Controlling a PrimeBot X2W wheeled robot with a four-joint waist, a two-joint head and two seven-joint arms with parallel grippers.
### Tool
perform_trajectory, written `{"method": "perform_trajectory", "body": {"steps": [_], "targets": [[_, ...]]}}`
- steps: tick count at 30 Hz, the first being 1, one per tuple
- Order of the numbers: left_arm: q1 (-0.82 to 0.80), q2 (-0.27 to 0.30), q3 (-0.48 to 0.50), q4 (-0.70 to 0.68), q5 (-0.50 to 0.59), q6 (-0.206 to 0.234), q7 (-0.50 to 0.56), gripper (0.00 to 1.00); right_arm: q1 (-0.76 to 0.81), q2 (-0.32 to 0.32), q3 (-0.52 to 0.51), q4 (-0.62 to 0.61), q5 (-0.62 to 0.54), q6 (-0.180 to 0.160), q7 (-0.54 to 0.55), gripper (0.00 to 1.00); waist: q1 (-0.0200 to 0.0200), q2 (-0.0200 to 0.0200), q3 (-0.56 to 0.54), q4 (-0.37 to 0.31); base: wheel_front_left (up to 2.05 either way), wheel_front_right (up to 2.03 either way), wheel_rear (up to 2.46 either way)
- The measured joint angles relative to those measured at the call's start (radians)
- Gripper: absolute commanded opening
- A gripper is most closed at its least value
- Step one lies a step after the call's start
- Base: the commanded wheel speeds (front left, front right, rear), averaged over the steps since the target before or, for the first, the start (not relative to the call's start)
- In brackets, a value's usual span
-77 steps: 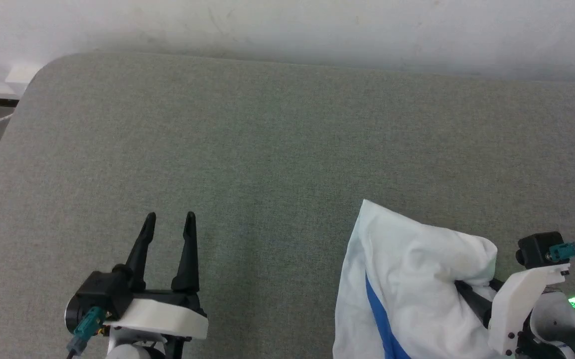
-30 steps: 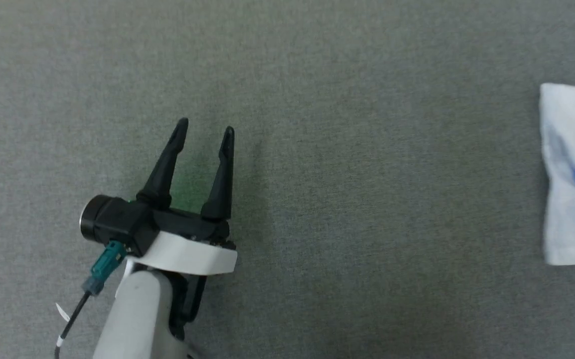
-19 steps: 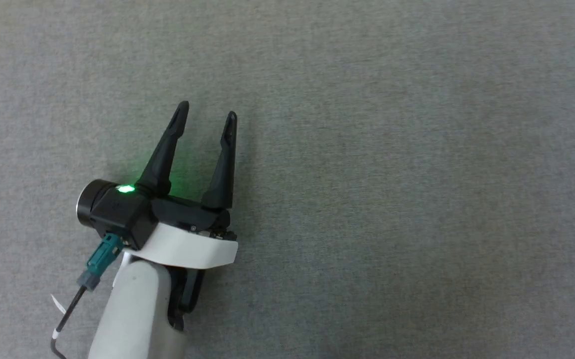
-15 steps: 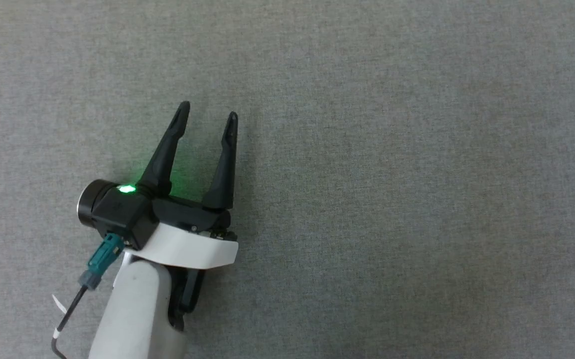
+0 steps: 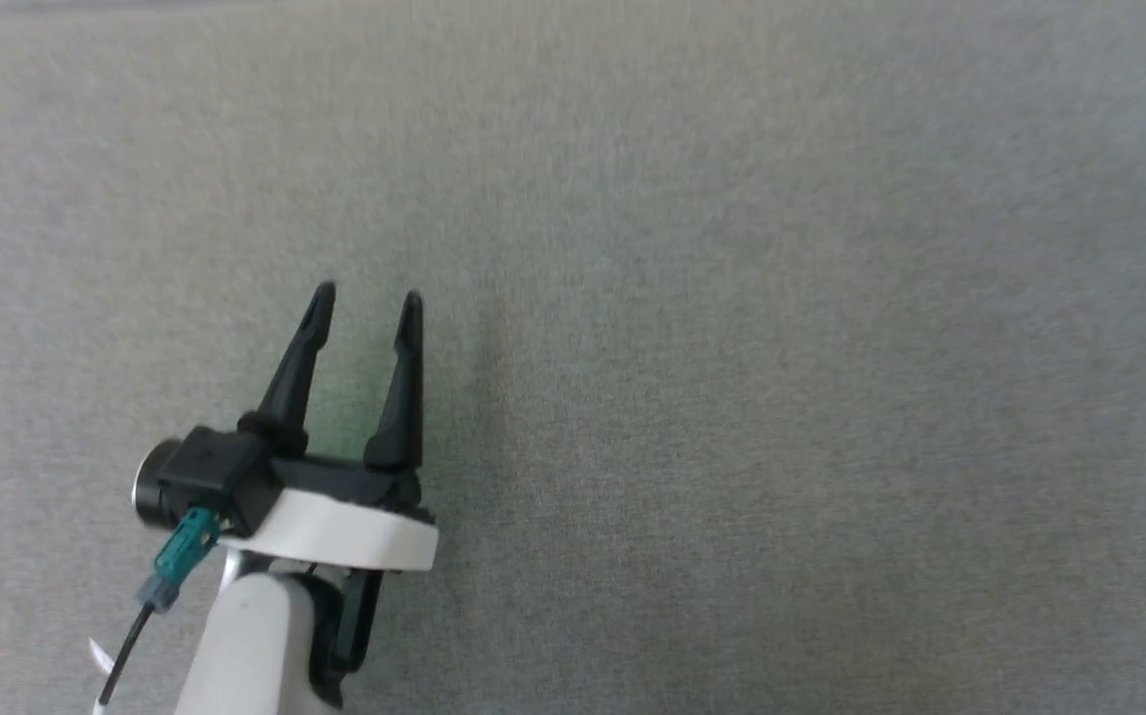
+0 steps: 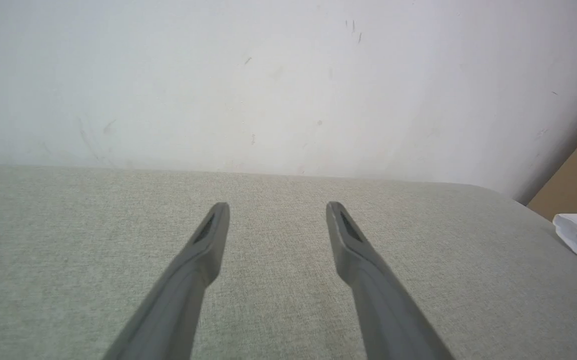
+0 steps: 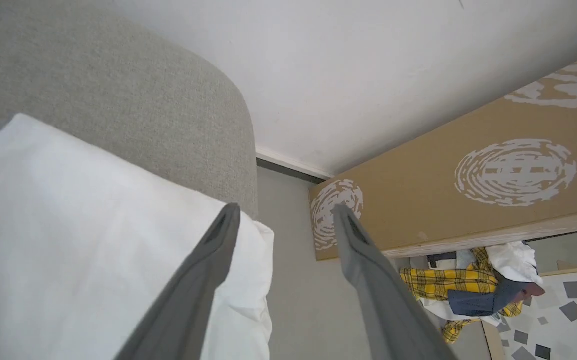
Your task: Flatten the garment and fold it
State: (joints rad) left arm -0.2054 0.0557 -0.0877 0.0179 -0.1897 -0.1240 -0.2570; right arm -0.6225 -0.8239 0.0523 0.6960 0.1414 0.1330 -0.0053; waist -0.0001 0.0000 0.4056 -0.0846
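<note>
At one grey cushion (image 5: 732,397) — one garment (image 7: 68,240); left pincer (image 5: 366,293), right pincer (image 7: 285,207), both agape.

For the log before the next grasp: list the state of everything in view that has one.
garment: lying bunched at the padded surface's right end, ungripped
left gripper: open, empty, over bare padding
right gripper: open, empty, over the garment's edge
plaid clothes: heaped on the floor

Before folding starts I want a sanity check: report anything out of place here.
The garment lies rumpled at the rounded right corner of the padded surface, seemingly lapping over the edge, far from the open left tool. Loose clothes lie heaped on the floor.
</note>
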Motion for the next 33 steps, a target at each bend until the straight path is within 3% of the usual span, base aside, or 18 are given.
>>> {"method": "perform_trajectory", "body": {"steps": [11,22,33], "targets": [[0.101,-0.003,0.077,-0.011,-0.005,0.010,0.000,1.00,0.022,0.165,-0.018,-0.279,0.081,0.000,-0.096,1.00,-0.0002,0.0000,-0.210,0.007,0.00,0.00,0.00],[0.187,-0.005,0.093,0.012,-0.039,0.107,0.000,1.00,0.318,0.467,-0.103,-0.634,0.058,0.000,-0.129,1.00,-0.0001,0.0000,-0.348,0.044,0.00,0.00,0.00],[0.229,-0.005,0.062,0.050,-0.008,0.116,0.000,1.00,0.605,0.701,-0.077,-0.713,0.017,0.000,-0.188,1.00,0.0000,0.0000,-0.397,0.102,0.00,0.00,0.00]]}}
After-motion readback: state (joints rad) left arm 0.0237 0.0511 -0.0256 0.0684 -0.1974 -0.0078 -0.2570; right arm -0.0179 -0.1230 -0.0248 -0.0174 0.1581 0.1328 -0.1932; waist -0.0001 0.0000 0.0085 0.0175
